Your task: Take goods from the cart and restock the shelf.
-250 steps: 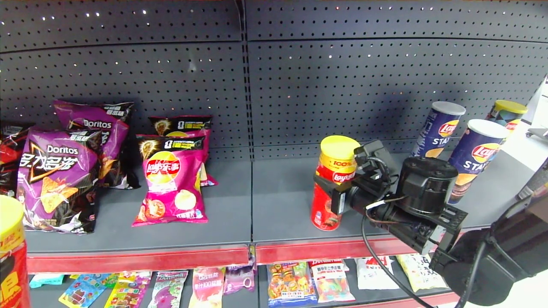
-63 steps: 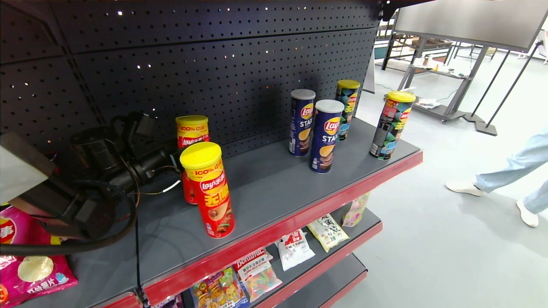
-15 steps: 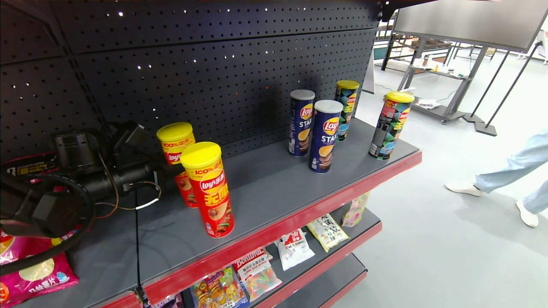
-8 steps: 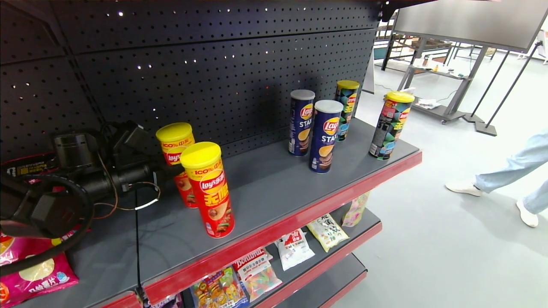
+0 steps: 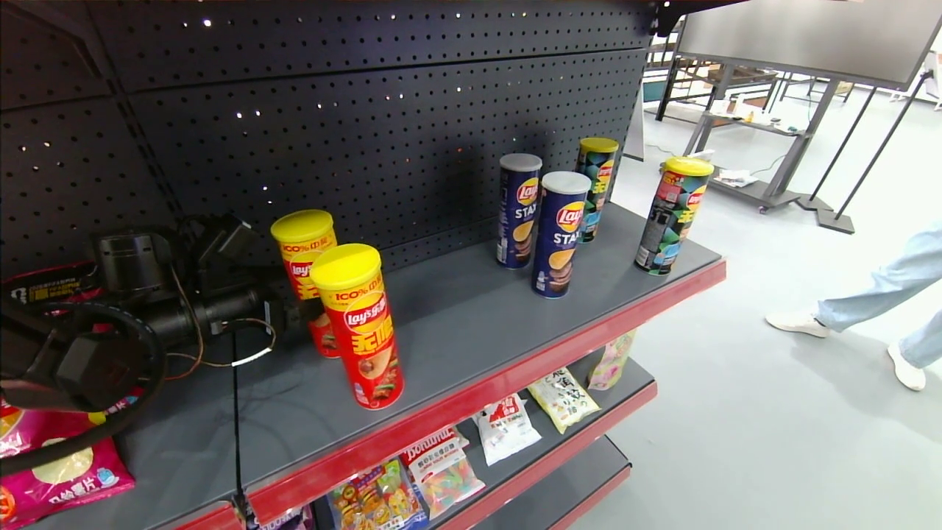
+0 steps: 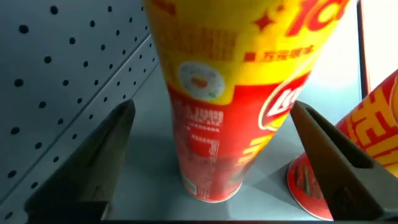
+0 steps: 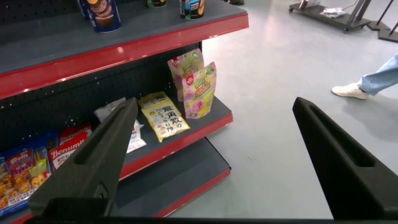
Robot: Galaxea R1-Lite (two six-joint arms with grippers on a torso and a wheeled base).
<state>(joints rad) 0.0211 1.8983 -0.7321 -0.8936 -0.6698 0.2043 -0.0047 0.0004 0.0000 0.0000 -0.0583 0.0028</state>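
**Evidently a placement: rear can stood on the shelf, left fingers spread**

You had the left gripper (image 6: 212, 107) in over the grey metal shelf (image 5: 471, 324) from the side. Its fingers were spread either side of the tall red crisp can with the yellow lid (image 5: 303, 254), low on the body. One finger stood clear of the can. The other lay close against its side, and contact there could not be told.

The can stood upright near the black pegboard backing (image 5: 412, 125), just behind a matching red can (image 5: 364, 331) by the front edge. That spot suited the restock, since it lined like goods front to back, as with the two dark blue cans (image 5: 559, 235) further along. The low, sideways approach probably guarded against tipping the tall can.

Your right gripper (image 7: 214, 102) hung lower, fingers wide apart with nothing between them, facing the snack packets (image 7: 163, 115) on the lower shelves.

The next move probably called for drawing the left arm straight back without brushing either red can.
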